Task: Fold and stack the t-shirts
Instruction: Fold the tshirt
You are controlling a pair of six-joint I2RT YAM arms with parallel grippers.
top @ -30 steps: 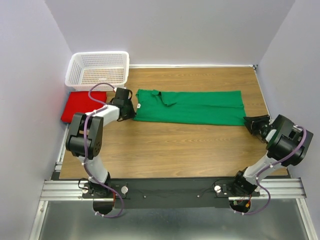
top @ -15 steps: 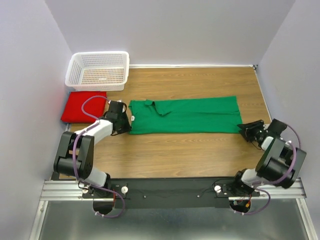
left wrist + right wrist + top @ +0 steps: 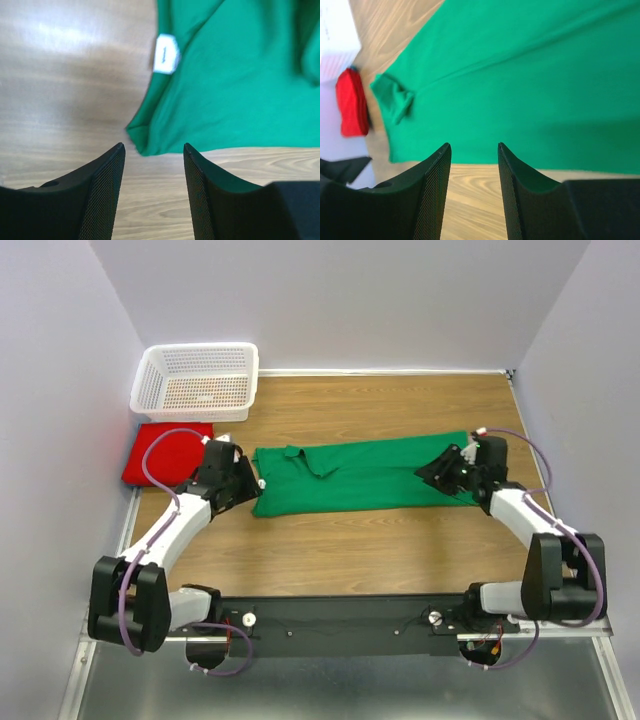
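TABLETOP, MID-FOLD: A bright green short-sleeved cloth t-shirt (image 3: 360,478), doubled lengthwise into a long band, lies on the wood-grain table (image 3: 380,550) between the two pincers. The L pincer (image 3: 243,484) hovers at the collar end, fingers spread w/ nothing between them. The band's near corner sits just ahead of its tips, w/ the small white neck label (image 3: 165,54) further ahead. The R pincer (image 3: 437,469) hangs over the hem end, likewise spread and empty, w/ green cloth beneath and ahead of it. A bright red cloth t-shirt (image 3: 165,452), folded into a pad, lies behind the L pincer, next to a white perforated plastic basket (image 3: 200,348). Next step, prob.: fold the band end to end. To do it well, each pincer should pinch all layers at its end, not just the top one. The lift should stay low, edges square, laying hem over collar w/o dragging the lower cloth.
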